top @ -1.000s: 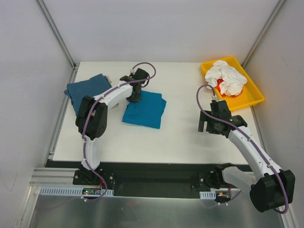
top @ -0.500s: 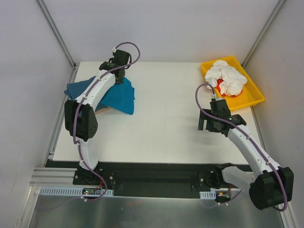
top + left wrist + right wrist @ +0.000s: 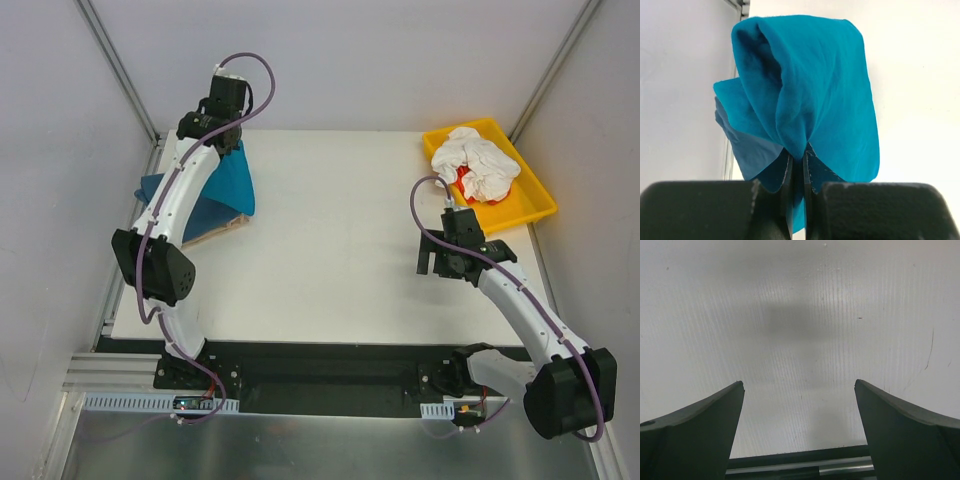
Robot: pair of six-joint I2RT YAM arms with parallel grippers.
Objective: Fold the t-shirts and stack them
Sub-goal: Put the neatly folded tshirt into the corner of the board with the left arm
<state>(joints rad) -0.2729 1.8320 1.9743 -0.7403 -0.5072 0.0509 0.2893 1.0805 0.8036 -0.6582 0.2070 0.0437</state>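
1. Right side, nearest. The right gripper hangs low over bare table, at about 4 o'clock from the table centre. Its jaws are spread wide with nothing between them. The right wrist view shows only white tabletop between the fingers. Judgement: this arm is parked clear of the work so it does not foul the cloth.

2. Left side, mid-distance. The stack lies at about 10 o'clock, near the left edge. The slate-blue t-shirt lies flat. A sliver of the beige t-shirt shows along the pile's near edge. The slate-blue one lies on top of the beige one.

3. Left side, farther. The left gripper is raised at about 11 o'clock, above the far end of the stack. Its jaws are pressed together, pinching a gathered fold of the teal-blue t-shirt. In the left wrist view the cloth drapes from the pinch, hanging in folds over the pile. Judgement: it is held high and by one fold so that it can be carried over the stack and laid on top. It is not yet laid down.

4. Far right. At about 2 o'clock a yellow tray holds crumpled white cloth, close beside the right gripper.

5. Risk. The draped cloth may land bunched, not flat.
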